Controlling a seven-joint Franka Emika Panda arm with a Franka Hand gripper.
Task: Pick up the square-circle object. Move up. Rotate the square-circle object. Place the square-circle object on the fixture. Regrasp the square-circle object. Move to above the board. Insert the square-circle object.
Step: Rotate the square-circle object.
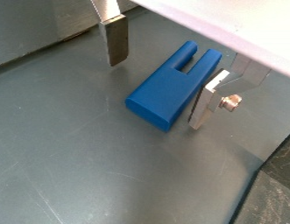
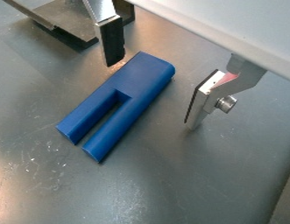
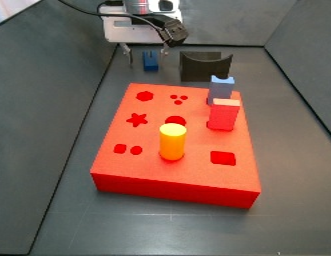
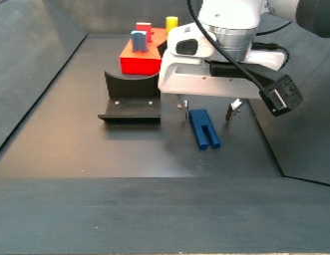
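Observation:
The square-circle object [image 1: 168, 87] is a dark-blue piece with two parallel legs, lying flat on the grey floor [image 2: 117, 107]. My gripper [image 1: 162, 73] is open and straddles its solid end without touching it, one finger [image 2: 112, 42] on each side. In a side view the gripper [image 4: 208, 107] hangs just over the piece's far end [image 4: 204, 128]. The dark fixture [image 4: 130, 106] stands beside it on the floor, also visible in a side view [image 3: 201, 67]. The red board [image 3: 181, 150] with shaped holes lies further off.
On the board stand a yellow cylinder [image 3: 172, 140], a red block and a light-blue block. Dark walls enclose the floor, and one wall edge [image 4: 260, 129] runs close to the gripper.

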